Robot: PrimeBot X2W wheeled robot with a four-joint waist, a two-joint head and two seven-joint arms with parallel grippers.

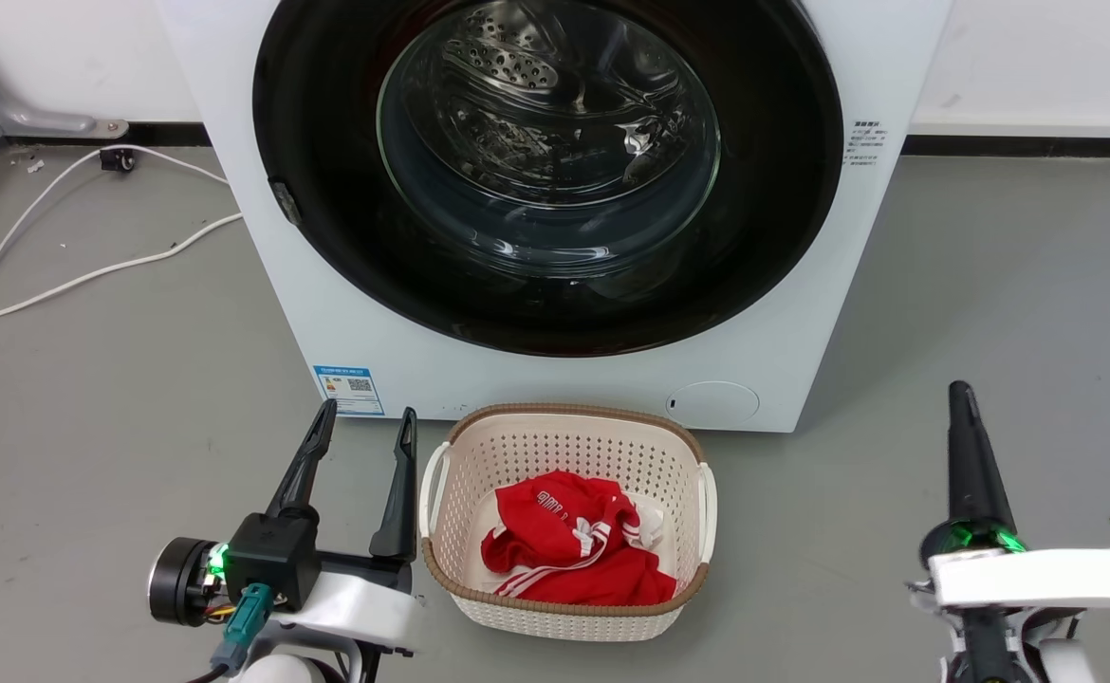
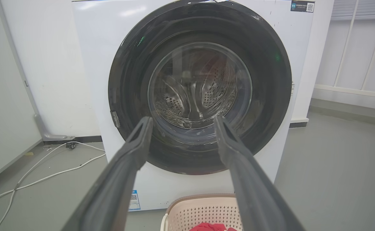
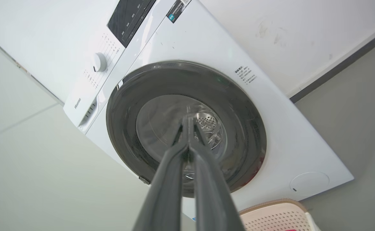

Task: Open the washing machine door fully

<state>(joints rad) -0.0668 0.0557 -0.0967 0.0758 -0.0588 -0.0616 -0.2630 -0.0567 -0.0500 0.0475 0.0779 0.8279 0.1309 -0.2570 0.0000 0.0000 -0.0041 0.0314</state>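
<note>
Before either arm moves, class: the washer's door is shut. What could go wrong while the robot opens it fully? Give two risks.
1. The cream perforated plastic basket stands close before the white washing machine, beside the open left gripper; a reaching arm may knock it.
2. The round glossy black-rimmed door lies shut, with a small grey tab at its left edge; a grip could slip off it, and the right gripper is shut.

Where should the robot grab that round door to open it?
Probably the small grey tab on the left rim of the washing machine door, reached from the left by the open left gripper; the rest of the glossy rim looks smooth.
</note>
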